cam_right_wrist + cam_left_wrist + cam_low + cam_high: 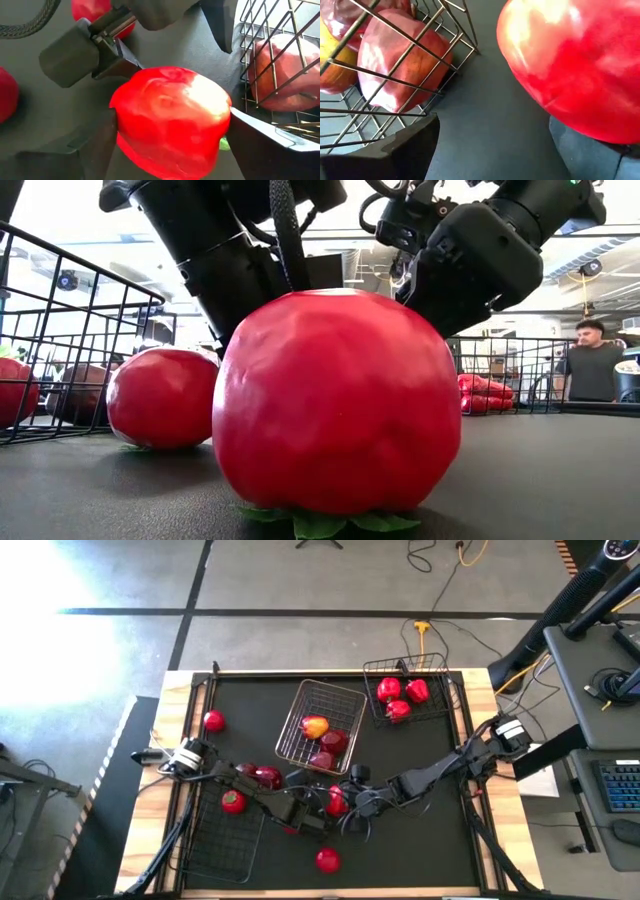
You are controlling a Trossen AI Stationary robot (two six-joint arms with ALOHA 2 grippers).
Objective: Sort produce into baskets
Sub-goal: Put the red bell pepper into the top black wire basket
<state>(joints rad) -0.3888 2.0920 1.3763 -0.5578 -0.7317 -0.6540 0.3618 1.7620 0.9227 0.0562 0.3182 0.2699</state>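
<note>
My right gripper (172, 145) has its fingers on either side of a red bell pepper (170, 120), pressed to its flanks, at the middle of the table (420, 840) just in front of the silvery basket (320, 725) holding apples. My left gripper (325, 823) is beside it with fingers spread, holding nothing. Other peppers lie in the black basket (408, 690) at the back right.

No text, label, brand, number or sign can be read in any of the views, neither on the produce, the baskets, the arms, the bench, nor in the room behind.
</note>
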